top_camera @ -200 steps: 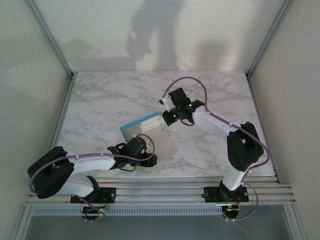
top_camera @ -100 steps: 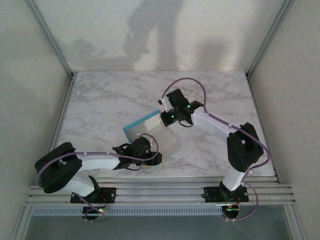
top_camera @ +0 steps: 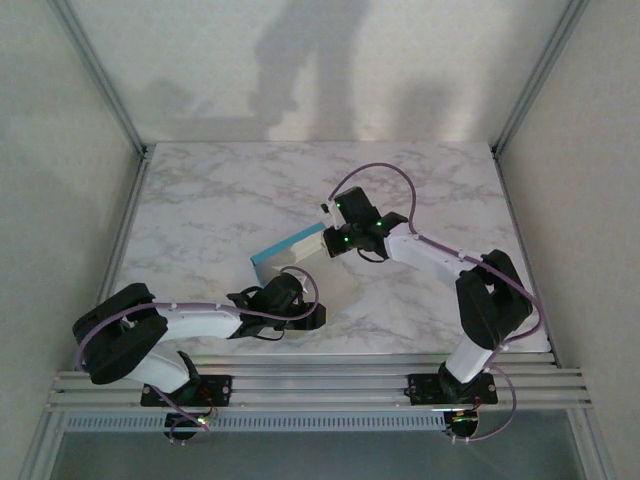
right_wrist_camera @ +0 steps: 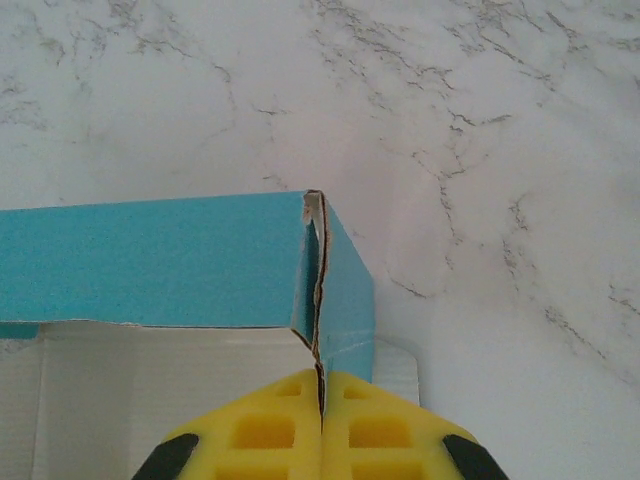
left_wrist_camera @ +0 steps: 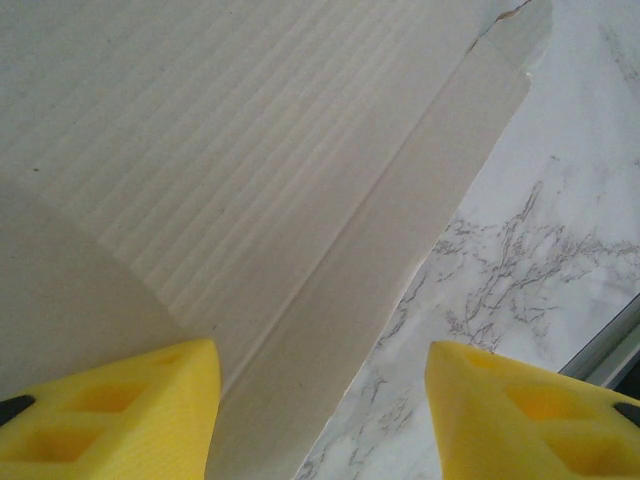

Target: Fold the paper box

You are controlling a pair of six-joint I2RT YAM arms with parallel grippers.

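**Two arms reach in, one open, one clamped**

The left arm (top_camera: 190, 320) lies low along the near edge, its elbow folded back to the left and its forearm stretched right toward the middle. The left gripper (left_wrist_camera: 320, 425) points down and forward, and its yellow fingers (left_wrist_camera: 110, 410) stand well apart with nothing between them. The right arm (top_camera: 435, 257) rises from its base, bends at a dark elbow and reaches left toward the centre. The right gripper (right_wrist_camera: 322, 420) is pressed fully together, its yellow pads pinching a corner wall of the paper box (right_wrist_camera: 150, 260).
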